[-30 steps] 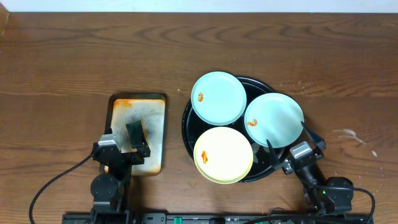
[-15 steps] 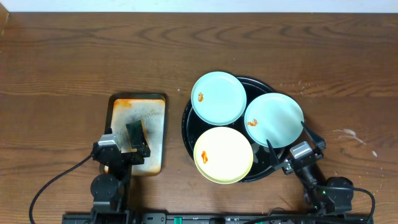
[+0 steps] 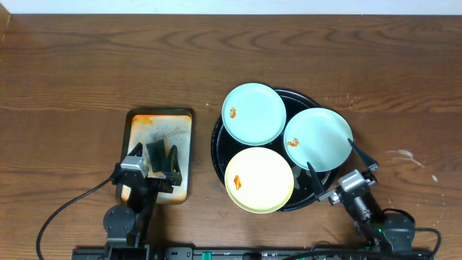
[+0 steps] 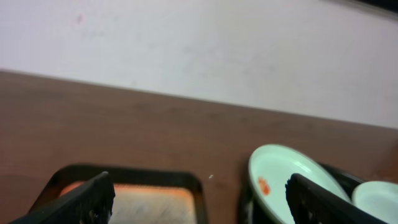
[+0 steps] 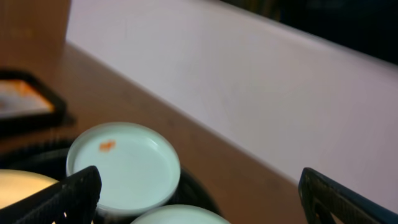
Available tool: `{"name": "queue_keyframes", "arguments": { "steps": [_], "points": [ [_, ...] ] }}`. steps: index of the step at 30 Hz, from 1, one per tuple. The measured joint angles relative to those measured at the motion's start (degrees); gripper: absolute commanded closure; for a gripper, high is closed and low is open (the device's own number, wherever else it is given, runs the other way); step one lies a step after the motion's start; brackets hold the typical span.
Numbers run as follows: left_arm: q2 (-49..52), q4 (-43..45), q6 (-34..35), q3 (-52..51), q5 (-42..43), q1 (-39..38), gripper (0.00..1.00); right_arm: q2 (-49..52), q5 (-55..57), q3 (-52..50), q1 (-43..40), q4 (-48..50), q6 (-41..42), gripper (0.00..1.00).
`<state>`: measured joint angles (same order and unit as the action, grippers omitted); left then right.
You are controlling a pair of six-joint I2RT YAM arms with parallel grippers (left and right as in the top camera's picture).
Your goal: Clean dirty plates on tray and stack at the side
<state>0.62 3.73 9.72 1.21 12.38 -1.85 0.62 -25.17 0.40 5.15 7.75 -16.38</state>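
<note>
Three plates lie on the round black tray (image 3: pixel 216 141): a pale blue-green plate (image 3: pixel 254 113) at the back left, another blue-green plate (image 3: pixel 317 139) at the right, and a pale yellow plate (image 3: pixel 259 180) in front. Each carries a small orange smear. My right gripper (image 3: pixel 337 167) stands open at the tray's front right edge, just by the right plate, holding nothing. My left gripper (image 3: pixel 154 162) stands open over the rust-stained metal tray (image 3: pixel 180 123), well left of the plates. In the right wrist view the back plate (image 5: pixel 124 165) lies ahead of the open gripper (image 5: pixel 205 199).
A dark green sponge (image 3: pixel 155 153) sits in the metal tray (image 4: pixel 155 199), well below the left fingers. Bare wooden table (image 3: pixel 86 65) stretches behind and to both sides. A pale wall (image 4: pixel 199 56) rises past the far edge. White specks (image 3: pixel 401 154) mark the wood at the right.
The left wrist has shifted slightly right over the metal tray. The right wrist has risen a little. The plates have not moved.
</note>
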Motion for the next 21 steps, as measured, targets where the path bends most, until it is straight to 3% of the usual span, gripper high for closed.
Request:
{"name": "queue_keyframes", "arguments": {
  "steps": [5,11,18,21],
  "points": [
    [3.4,-3.7,0.5,7.6,1.4,-0.1,0.11,0.6,-1.1,2.6,0.0,-1.3,4.5,0.01],
    [22.5,-12.8,0.6,26.1,2.5,-0.1,0.11,10.5,-1.5,17.0,0.0,-11.9,6.8,0.01],
    [49.9,-37.2,0.3,53.4,7.7,-0.1,0.11,35.0,-2.2,41.9,0.0,-35.1,7.9,0.01],
    [58.6,-50.2,-1.5,65.3,8.8,-0.1,0.11,48.7,-1.9,57.4,0.0,-51.5,8.5,0.01]
  ]
}}
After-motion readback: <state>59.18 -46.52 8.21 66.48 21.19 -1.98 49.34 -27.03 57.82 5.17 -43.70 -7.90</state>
